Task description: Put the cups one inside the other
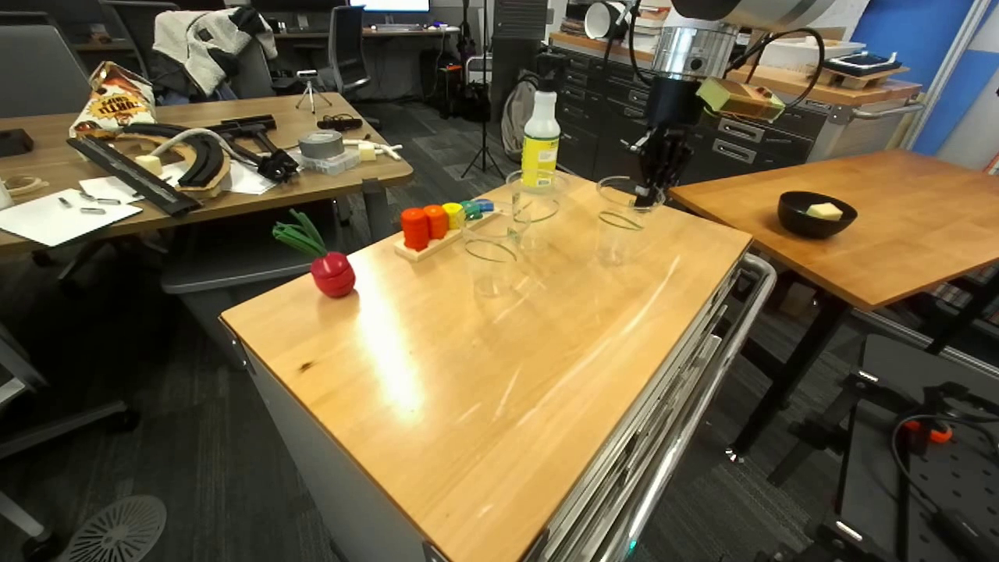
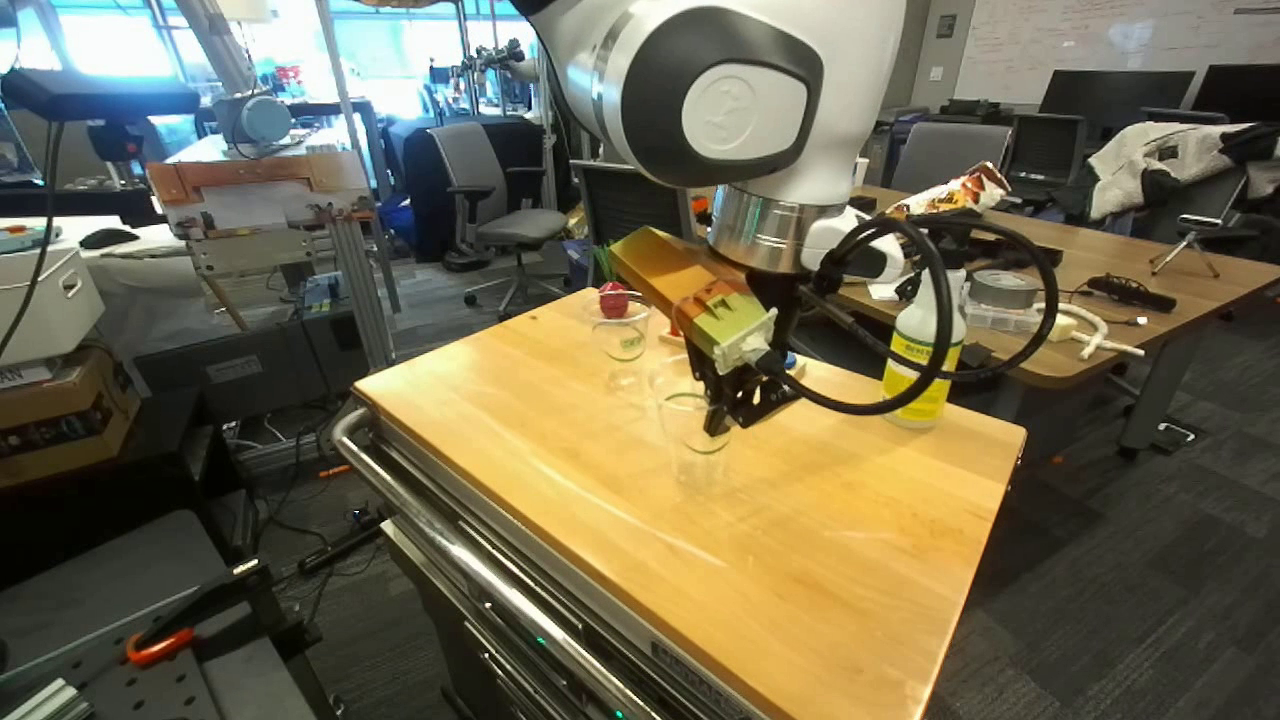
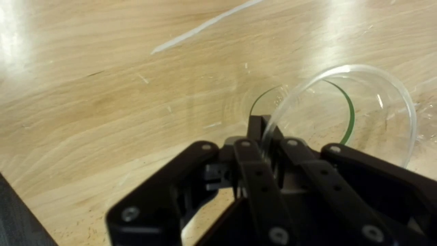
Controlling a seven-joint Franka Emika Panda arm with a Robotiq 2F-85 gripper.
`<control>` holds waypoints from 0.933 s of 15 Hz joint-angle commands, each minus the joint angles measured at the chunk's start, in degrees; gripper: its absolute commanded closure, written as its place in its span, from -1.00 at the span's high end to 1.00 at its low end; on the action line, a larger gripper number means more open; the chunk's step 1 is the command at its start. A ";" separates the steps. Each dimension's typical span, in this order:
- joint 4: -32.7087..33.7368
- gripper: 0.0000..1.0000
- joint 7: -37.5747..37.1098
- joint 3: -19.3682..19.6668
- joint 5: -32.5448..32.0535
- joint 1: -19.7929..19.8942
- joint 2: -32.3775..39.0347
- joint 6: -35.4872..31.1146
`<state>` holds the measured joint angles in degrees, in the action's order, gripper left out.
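Observation:
Three clear cups stand on the wooden cart top. In an exterior view they are the near cup (image 1: pixel 493 265), the middle cup (image 1: pixel 535 207) by the bottle, and the right cup (image 1: pixel 619 230). My gripper (image 1: pixel 646 199) is over the right cup with its fingertips down at the rim. In the wrist view that cup (image 3: pixel 350 118) has its rim running between the closed fingers (image 3: pixel 262 128). In an exterior view the gripper (image 2: pixel 718 425) is at the held cup (image 2: pixel 695 460), which looks upright. Another cup (image 2: pixel 624 342) stands beyond; the arm mostly hides the third.
A yellow-green bottle (image 1: pixel 540 140) stands at the back edge. A toy with coloured pegs (image 1: pixel 425 226) and a red toy vegetable (image 1: pixel 333 273) sit along one side. A metal rail (image 1: pixel 726 343) runs along the cart. A black bowl (image 1: pixel 815 218) sits on a separate table.

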<state>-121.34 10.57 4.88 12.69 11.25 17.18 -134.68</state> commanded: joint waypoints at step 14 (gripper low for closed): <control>16.64 -0.97 -20.27 -1.80 -9.33 -8.48 -5.33 11.52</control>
<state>-110.26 -6.62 2.86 6.80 3.57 6.86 -123.85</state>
